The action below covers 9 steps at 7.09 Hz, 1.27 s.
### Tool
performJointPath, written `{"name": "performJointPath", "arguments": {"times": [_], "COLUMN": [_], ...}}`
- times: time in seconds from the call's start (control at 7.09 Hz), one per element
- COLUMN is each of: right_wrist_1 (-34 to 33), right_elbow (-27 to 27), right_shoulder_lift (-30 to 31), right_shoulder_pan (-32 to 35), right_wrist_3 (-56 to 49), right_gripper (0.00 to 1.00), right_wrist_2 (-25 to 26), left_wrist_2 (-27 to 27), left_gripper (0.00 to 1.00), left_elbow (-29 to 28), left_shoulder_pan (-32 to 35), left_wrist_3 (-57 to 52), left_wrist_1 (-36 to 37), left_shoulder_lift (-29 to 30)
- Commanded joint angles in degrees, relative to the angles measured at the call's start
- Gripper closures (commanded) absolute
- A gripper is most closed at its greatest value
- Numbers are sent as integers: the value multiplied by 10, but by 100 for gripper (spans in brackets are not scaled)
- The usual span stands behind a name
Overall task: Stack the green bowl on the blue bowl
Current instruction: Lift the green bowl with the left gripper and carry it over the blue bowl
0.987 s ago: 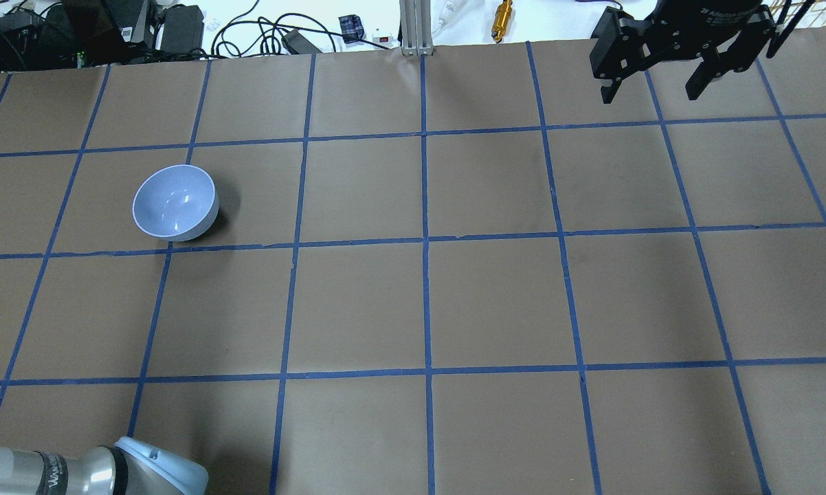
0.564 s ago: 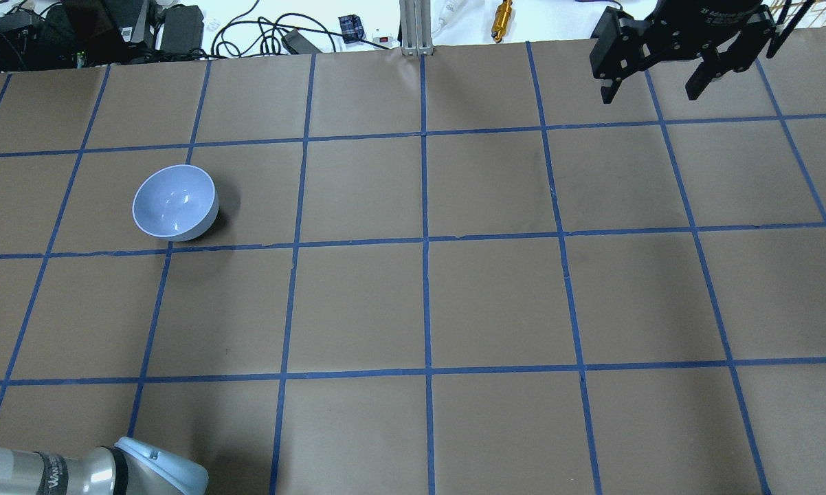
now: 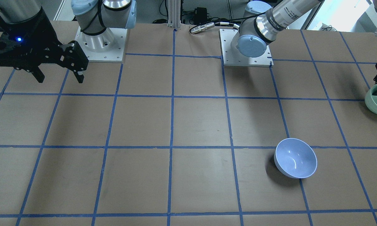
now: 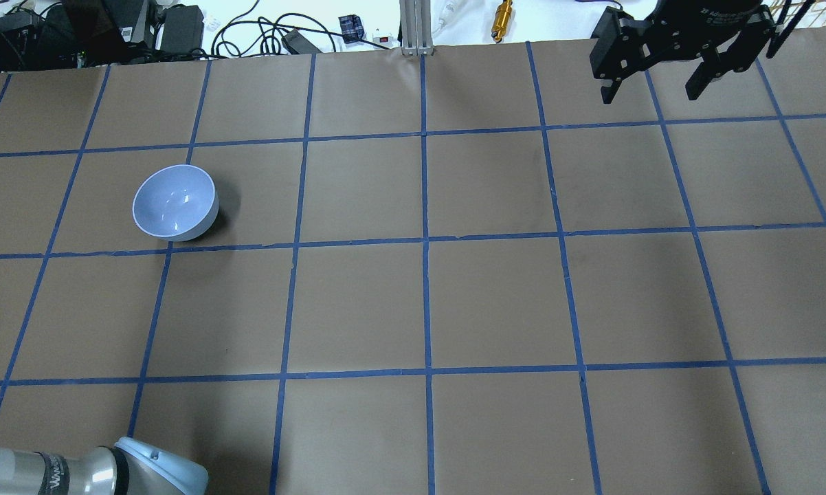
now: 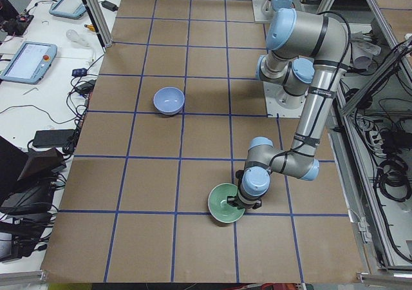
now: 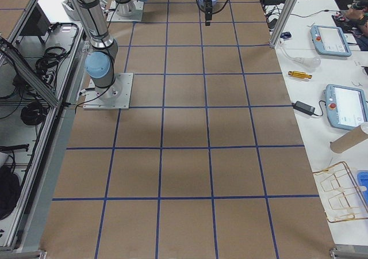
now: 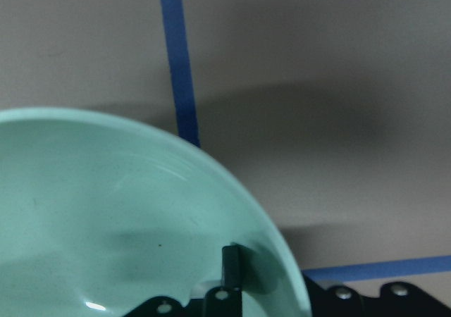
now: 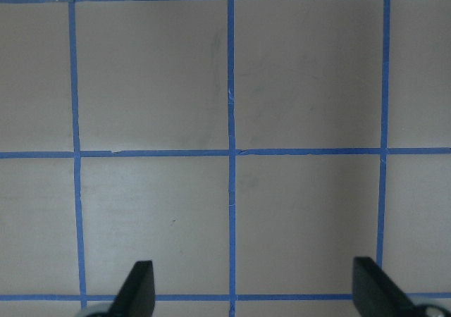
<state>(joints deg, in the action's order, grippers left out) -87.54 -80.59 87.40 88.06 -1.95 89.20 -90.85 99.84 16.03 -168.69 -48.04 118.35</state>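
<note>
Standing at the table's left end, the nearest thing to me is the green bowl (image 5: 224, 205). It sits near the middle of the table's width, over a crossing of the blue tape lines (image 5: 129, 156). The left gripper (image 5: 242, 203) is down on its robot-side rim. The wrist camera shows one finger (image 7: 230, 268) inside the bowl, hard by the wall. The other finger is hidden past the rim, so I judge the jaws pinched on the wall without seeing both pads. From across the table the bowl looks slightly tipped under the gripper. Whether it is clear of the paper I cannot tell.

Further along stands the blue bowl (image 5: 168, 100), upright, mouth up and nothing in it. It is well apart from the green one and more toward the operators' side. As I read it, the grasp is made, and the lift, the carry and the lowering into the blue bowl are all left to do.

Only taped brown paper shows between the two bowls. The worry is more the hold itself: a glossy, deep bowl pinched by one wall could swing or slip.

Further off the right gripper (image 4: 648, 97) hangs high over the inner part of the table, jaws wide apart and holding nothing, well away from both bowls. Past the table's edge lie an aluminium post (image 4: 413, 27), a brass cylinder (image 4: 502, 18) and cables (image 4: 248, 31), all off the working surface.
</note>
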Motion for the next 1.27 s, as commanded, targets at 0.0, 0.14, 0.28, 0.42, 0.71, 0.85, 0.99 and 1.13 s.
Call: {"name": "performJointPath", "arguments": {"times": [0.0,0.14,0.28,0.42,0.71,0.85,0.99,1.13], "right_wrist_1": [0,0,0,0,0,0,0,0], "right_elbow": [0,0,0,0,0,0,0,0], "right_shoulder_lift": [0,0,0,1,1,1,0,1], "right_shoulder_pan": [0,0,0,0,0,0,0,0], "right_wrist_3": [0,0,0,0,0,0,1,1], "right_gripper": [0,0,0,0,0,0,0,0], "right_wrist_2": [0,0,0,0,-1,-1,-1,-1], "left_wrist_2": [15,24,23,25,62,61,53,52], "left_gripper": [100,100,100,100,100,100,100,100], "left_elbow": [-26,-61,-92,-103,-94,-87,-73,-63], "left_shoulder_pan": [21,49,96,139,238,294,349,400], "left_wrist_3": [56,95,133,143,183,245,307,357], "left_wrist_1": [-27,-100,-151,-172,-178,-191,-193,-191], "left_shoulder_lift": [-38,-64,-88,-110,-146,-159,-169,-175]}}
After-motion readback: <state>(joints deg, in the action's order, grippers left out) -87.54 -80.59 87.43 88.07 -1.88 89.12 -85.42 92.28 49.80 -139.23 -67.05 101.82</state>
